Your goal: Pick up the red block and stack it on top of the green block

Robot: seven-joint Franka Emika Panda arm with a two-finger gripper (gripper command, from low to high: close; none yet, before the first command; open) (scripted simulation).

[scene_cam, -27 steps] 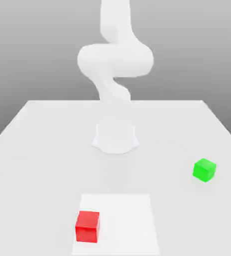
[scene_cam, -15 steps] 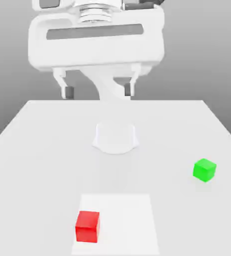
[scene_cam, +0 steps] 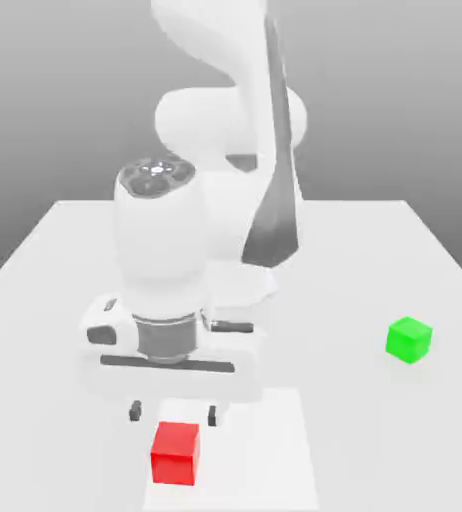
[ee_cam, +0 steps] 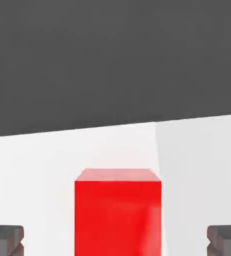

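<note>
Task barely begun: gripper [scene_cam: 173, 411] is spread wide and poised just above the red block [scene_cam: 175, 453], nothing yet grasped; green block [scene_cam: 409, 340] is set well aside, unstacked.

The small matte red cube [scene_cam: 175, 453] sits on the flat white table [scene_cam: 65, 270], nearer the camera; the small matte green cube [scene_cam: 409, 340] lies well apart, toward the exterior view's right.
</note>
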